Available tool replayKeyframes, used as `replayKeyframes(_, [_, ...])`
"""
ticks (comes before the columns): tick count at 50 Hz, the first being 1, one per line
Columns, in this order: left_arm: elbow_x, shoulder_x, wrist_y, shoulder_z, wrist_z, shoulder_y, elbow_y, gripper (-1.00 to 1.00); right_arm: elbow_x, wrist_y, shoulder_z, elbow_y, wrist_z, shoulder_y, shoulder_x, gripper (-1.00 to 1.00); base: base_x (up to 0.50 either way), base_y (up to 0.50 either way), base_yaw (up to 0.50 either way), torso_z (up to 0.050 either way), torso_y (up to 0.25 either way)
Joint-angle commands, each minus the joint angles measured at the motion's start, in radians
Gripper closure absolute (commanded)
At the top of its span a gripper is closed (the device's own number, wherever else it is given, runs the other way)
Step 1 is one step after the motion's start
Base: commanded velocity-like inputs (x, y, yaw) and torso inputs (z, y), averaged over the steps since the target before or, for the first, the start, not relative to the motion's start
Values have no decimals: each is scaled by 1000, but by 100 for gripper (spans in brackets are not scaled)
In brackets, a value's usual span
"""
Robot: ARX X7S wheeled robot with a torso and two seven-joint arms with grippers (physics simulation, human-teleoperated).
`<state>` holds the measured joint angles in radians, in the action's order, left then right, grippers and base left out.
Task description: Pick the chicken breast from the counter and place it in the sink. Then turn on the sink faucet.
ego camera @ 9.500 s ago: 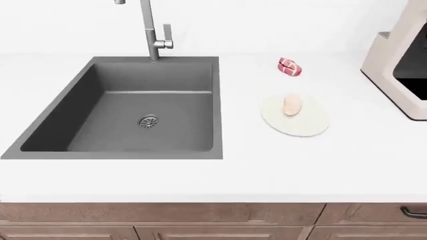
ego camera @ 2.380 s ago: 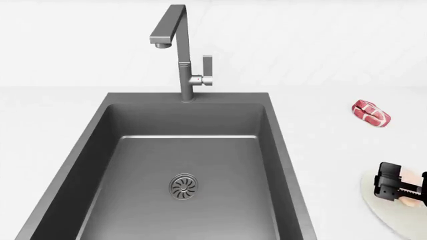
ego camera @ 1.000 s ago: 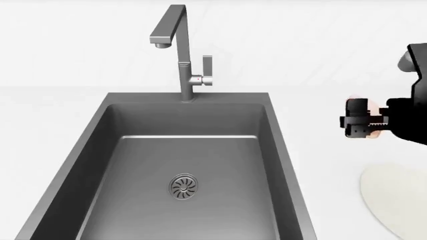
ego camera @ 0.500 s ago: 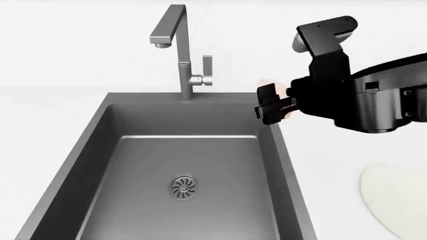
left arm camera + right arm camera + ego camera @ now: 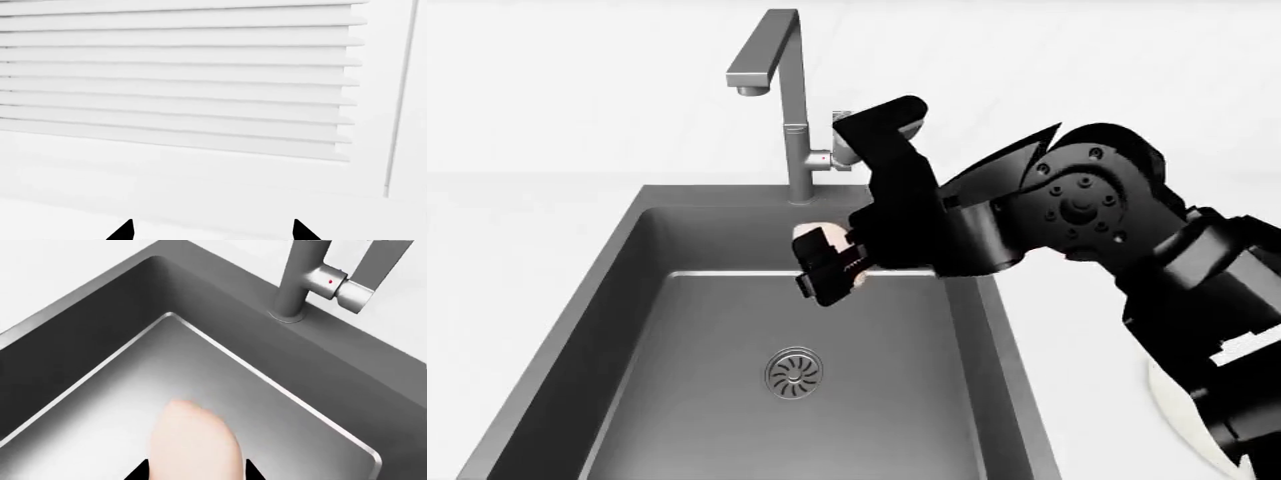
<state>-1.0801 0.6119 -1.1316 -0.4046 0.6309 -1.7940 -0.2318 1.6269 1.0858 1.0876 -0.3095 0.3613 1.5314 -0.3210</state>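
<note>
My right gripper point(image 5: 829, 265) hangs over the back part of the dark grey sink point(image 5: 614, 330), shut on the pale pink-beige chicken breast point(image 5: 193, 445). A bit of the chicken breast point(image 5: 815, 232) shows past the black fingers in the head view. The round drain point(image 5: 794, 373) lies below and toward the front. The sink faucet point(image 5: 777, 90) rises behind the gripper, its base point(image 5: 293, 285) and lever handle point(image 5: 363, 275) close in the right wrist view; the arm covers most of the handle from the head. My left gripper point(image 5: 211, 231) shows only two black tips, wide apart, with nothing between, facing white slats.
White counter point(image 5: 521, 215) surrounds the basin. A pale round plate point(image 5: 1169, 400) lies at the right front, mostly behind my right arm. The left wrist view holds only a white slatted blind point(image 5: 173, 75) and wall.
My right arm has swung left with the chicken breast, from the basin's right rim to above the sink's back area. The sink and faucet have not changed.
</note>
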Motion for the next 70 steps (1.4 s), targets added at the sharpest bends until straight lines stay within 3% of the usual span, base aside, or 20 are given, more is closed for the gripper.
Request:
replayKeyframes(1, [4,-2,17,-4,-10,21,-5,-100,-108,-49,65,-98,-149,-62,95,100,0,0,0,0,0])
replayKeyframes(20, [4,-2,39,-2,-20,44,-13,-100,-243,-154,171,-259,-322,-180,178,100,0,0,0,0,0])
replayKeyframes(43, [2,0,45,-4,-19,58,-9,-100,-258,-159,198,-289,-349,-200,195,100,0,0,0,0,0])
replayKeyframes(44, [1,0,45,-3,-18,58,-9,-100,-258,-158,198,-289,-345,-199,194,-100,0,0,0,0,0])
replayKeyframes(59, [9,1,48,-11,-29,49,-20,-100,-231,-154,155,-266,-309,-134,179,-100,0,0,0,0,0])
replayKeyframes(70, [3,4,50,-8,-18,65,-8,-100,-250,-295,55,-336,-190,-70,176,-100,0,0,0,0,1])
